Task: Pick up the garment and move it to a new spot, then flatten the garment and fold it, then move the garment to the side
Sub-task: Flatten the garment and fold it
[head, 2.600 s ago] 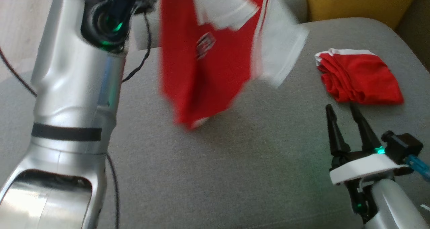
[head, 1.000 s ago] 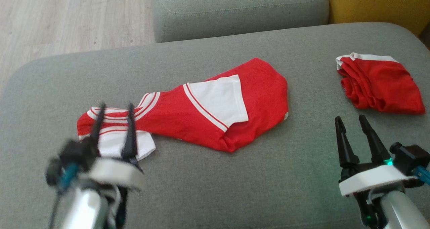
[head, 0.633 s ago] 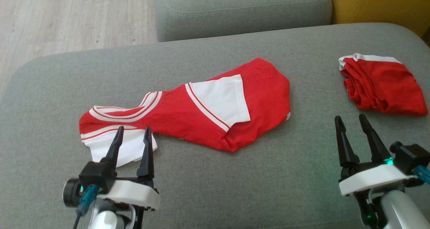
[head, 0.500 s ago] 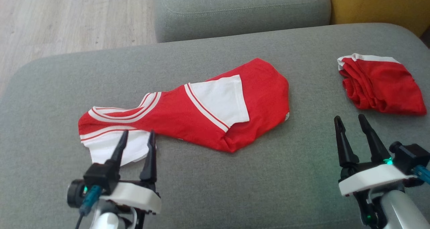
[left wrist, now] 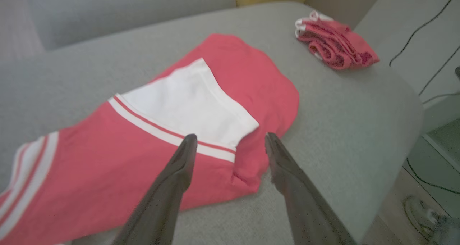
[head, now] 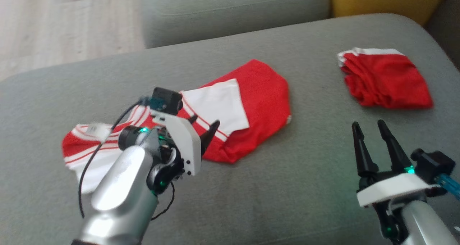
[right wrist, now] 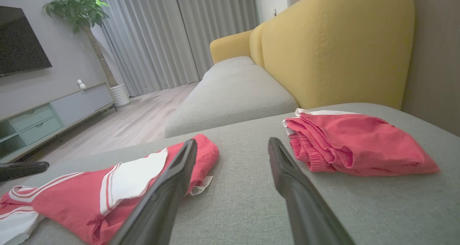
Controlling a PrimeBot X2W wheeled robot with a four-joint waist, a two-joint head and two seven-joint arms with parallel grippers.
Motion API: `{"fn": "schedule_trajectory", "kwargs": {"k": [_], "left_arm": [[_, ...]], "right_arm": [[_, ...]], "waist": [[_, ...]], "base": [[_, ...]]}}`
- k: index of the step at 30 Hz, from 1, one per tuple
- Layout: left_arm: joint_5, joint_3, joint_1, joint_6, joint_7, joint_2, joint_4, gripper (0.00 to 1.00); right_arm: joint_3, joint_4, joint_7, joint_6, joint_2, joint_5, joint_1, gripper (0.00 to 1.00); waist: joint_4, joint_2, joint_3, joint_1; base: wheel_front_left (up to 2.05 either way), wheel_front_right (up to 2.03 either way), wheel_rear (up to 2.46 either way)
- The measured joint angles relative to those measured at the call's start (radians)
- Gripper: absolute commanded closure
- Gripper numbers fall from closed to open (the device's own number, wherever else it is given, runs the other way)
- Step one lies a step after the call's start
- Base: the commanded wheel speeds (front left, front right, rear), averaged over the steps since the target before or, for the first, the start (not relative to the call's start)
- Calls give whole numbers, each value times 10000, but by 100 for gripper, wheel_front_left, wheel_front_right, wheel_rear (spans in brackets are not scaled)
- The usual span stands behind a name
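On our grey cushion (head: pixel 287 187), one rumpled red-and-white shirt (head: pixel 266 90) central, one folded red bundle (head: pixel 386 81) near the right edge, bare cloth between, our left gripper (left wrist: pixel 230 137) spread empty over the shirt, right gripper (head: pixel 367 124) spread empty

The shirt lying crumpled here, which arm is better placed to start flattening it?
Left. The left gripper hangs open right over the shirt, framing the edge of the sleeve. The right gripper, also open, sits off to the side over bare cushion, nearer the folded garment.

Folded red bundle (head: pixel 384 81) on grey sofa (head: pixel 287 187); yellow backrest (right wrist: pixel 334 47) behind.
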Motion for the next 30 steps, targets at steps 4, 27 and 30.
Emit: {"fn": "schedule_trajectory", "kwargs": {"k": [4, 27, 30], "left_arm": [[-357, -533, -470, -10, 957, 6, 1024, 0], [-359, -1973, -2539, -13, 173, -40, 4803, 100], [-658, -1948, -2728, -48, -115, -36, 4828, 100]], "right_arm": [[196, 92, -12, 0, 148, 73, -341, 0], [232, 460, -104, 0, 221, 349, -1028, 0], [194, 435, -105, 0, 221, 336, -1028, 0]], "waist": [[-534, 0, 116, 0], [-1645, 0, 927, 0], [-1495, 0, 877, 0]], "base": [[0, 0, 0], [0, 0, 0], [0, 0, 0]]}}
